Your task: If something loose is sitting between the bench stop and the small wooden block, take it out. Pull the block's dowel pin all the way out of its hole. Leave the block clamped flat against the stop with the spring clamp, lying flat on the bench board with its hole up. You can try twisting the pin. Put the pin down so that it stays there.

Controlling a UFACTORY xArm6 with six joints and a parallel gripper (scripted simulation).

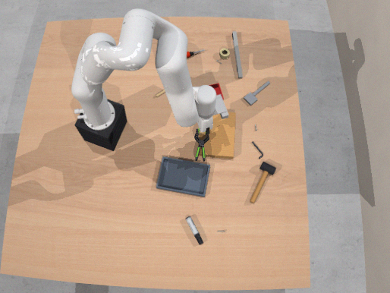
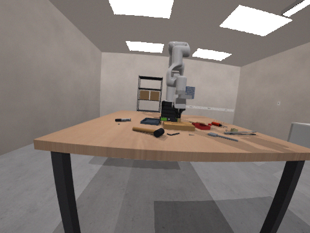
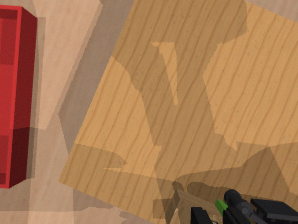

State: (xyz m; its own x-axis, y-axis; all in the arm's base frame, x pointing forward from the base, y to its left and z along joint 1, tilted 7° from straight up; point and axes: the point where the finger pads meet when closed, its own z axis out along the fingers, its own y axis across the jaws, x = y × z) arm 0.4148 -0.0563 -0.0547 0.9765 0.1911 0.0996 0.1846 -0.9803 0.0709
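Observation:
My gripper [image 1: 202, 137] hangs over the near-left corner of the bench board [image 1: 221, 136] and is close to the spring clamp [image 1: 200, 149], a black clamp with green handles that point toward the grey bin. In the wrist view the clamp [image 3: 235, 207] shows at the bottom right, over the board [image 3: 200, 100]. The board's visible top is bare. The small wooden block and the bench stop are not visible; the arm's wrist covers the board's far end. A small wooden pin [image 1: 160, 92] lies on the table left of the arm.
A red tray [image 1: 217, 89] sits just behind the board, also in the wrist view [image 3: 12, 95]. A grey bin [image 1: 183, 176] lies in front. A mallet [image 1: 262, 181], hex key [image 1: 257, 149], scraper [image 1: 256, 93], metal bar [image 1: 237, 55], screwdriver [image 1: 193, 53] and marker [image 1: 194, 229] lie around.

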